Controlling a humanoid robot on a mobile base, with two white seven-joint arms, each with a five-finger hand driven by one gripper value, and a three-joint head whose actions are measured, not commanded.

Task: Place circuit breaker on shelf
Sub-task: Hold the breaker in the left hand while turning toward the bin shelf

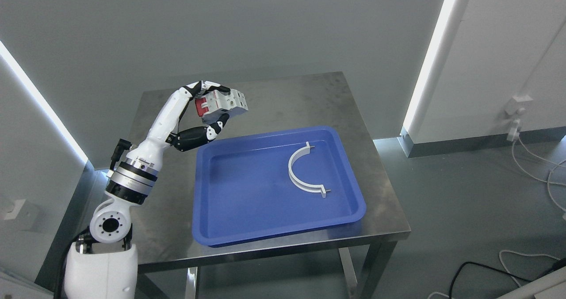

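Note:
A white circuit breaker (223,104) with a red switch face is held in my left hand (215,109). The fingers curl over its top and the thumb presses from below. The hand holds it in the air above the metal table (283,95), just past the far left corner of the blue tray (247,188). No shelf shows in the head view. My right arm is out of view.
A white half-ring clamp (303,171) lies in the blue tray, right of its middle. The tray sits on the near part of the steel table. Grey walls stand behind it. Cables (535,166) lie on the floor at the right.

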